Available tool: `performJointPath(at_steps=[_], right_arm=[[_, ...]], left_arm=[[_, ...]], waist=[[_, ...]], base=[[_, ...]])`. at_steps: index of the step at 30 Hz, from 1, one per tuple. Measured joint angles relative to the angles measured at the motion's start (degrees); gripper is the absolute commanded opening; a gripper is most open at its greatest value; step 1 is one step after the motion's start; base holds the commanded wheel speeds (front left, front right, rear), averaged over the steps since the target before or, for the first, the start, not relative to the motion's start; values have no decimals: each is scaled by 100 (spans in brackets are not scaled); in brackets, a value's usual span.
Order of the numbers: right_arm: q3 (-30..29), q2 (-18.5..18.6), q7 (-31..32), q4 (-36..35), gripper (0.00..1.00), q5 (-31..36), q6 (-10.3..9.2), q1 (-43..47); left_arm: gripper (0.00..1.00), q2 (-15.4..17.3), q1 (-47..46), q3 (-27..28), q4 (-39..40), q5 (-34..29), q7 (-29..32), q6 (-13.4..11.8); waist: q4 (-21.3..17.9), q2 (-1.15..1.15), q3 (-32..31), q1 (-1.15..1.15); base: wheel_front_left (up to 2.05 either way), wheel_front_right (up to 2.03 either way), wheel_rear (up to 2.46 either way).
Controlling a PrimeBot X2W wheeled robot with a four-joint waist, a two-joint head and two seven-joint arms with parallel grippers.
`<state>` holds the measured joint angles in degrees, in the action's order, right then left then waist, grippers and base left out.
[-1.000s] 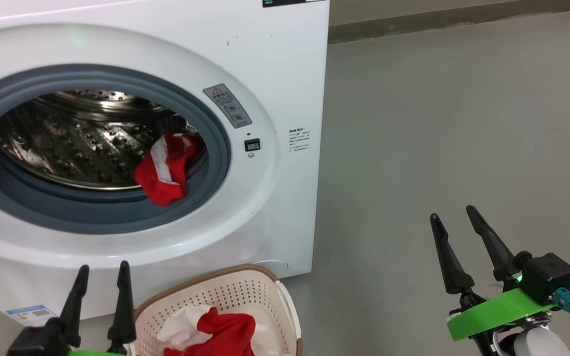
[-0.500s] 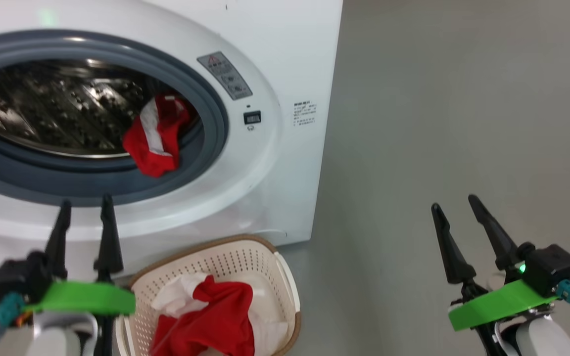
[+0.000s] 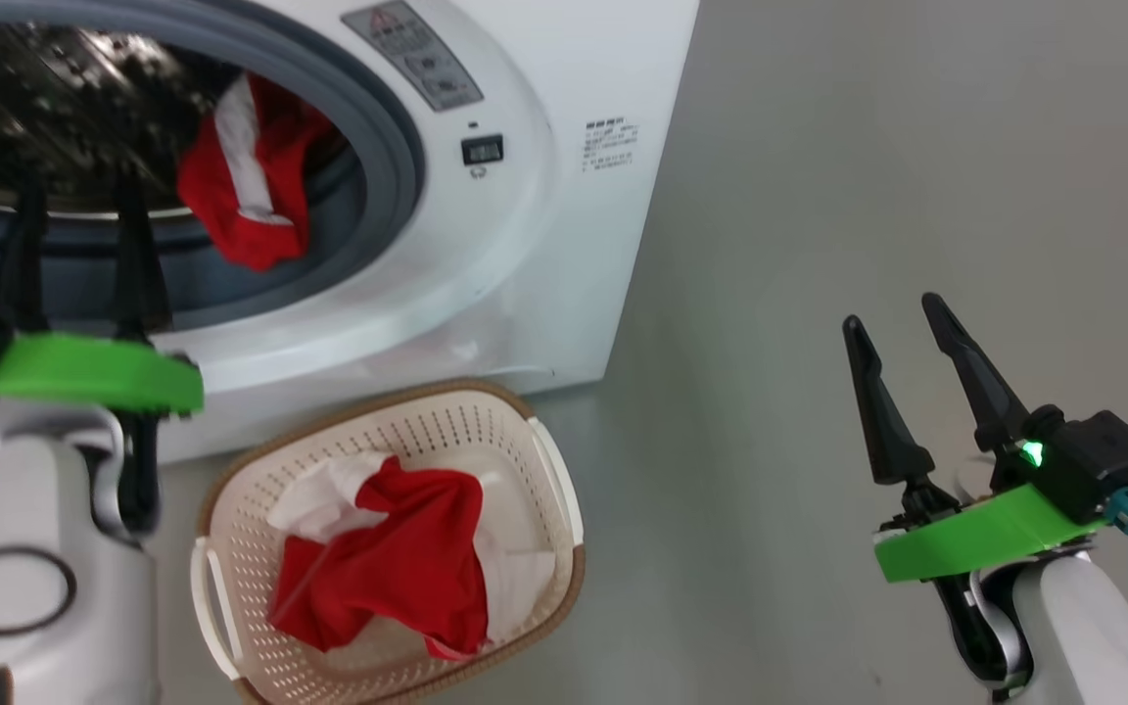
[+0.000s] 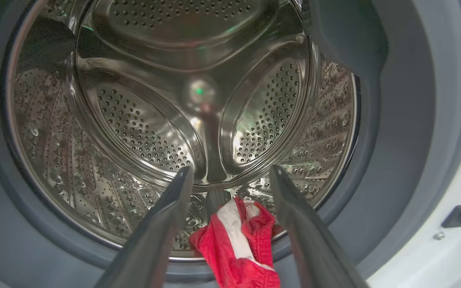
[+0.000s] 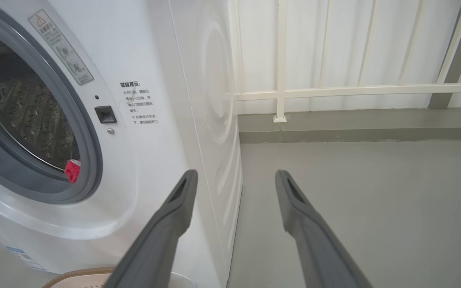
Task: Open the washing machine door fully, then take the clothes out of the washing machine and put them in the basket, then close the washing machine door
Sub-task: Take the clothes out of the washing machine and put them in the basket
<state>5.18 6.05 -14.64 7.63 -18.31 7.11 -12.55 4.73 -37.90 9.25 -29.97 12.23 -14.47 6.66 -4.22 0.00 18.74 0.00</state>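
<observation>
The white front-loading washing machine (image 3: 564,245) is cut off at the top and left edges of the head view, so only the lower right arc of its grey rubber ring (image 3: 388,147) and part of the perforated steel drum (image 4: 198,92) are seen there, and that side of the picture is smeared with blur. The print on the warning sticker (image 3: 412,54) is too small to read.

A red garment with a white stripe (image 3: 246,181) hangs at the lower right of the drum mouth, draped over the steel lip onto the ring. Its long axis runs up and down in the head view, the stripe along it and the bunched lower end pointing out toward the front. From the right wrist only a small red scrap of it (image 5: 72,171) peeks past the ring.

The left claw (image 3: 79,186) is raised before the opening, fingers spread and pointing into the drum with nothing pinched. In its own wrist view the garment (image 4: 238,248) lies between and beyond the fingers.

The right claw (image 3: 892,311) is also spread and empty, over the grey floor (image 3: 868,147), well apart from the machine.

The cream-white perforated plastic basket (image 3: 544,470) stands on the floor just before the machine. Its near end is cut by the bottom edge, and its bottom is hidden under red and white clothes (image 3: 388,568).
</observation>
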Motion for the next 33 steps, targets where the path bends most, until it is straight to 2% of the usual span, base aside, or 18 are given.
performJointPath(at_steps=[7,13,23,33], right_arm=[[115,-70,0,-73,100,51,0,-307],[283,-100,0,-164,100,76,1,-455],[336,-105,0,-102,100,77,0,-459],[478,-121,0,7,100,43,1,-455]], left_arm=[[100,114,-860,0,-794,-111,-8,43],[100,216,-1710,-31,-1980,-108,48,43],[100,364,-2811,-214,-3509,-58,1132,43],[100,480,-2930,-461,-4268,-122,2087,-15]], waist=[[-72,0,460,0],[-158,0,732,0],[-283,0,762,0],[-476,0,676,0]], base=[[0,0,0],[0,0,0],[0,0,0],[0,0,0]])
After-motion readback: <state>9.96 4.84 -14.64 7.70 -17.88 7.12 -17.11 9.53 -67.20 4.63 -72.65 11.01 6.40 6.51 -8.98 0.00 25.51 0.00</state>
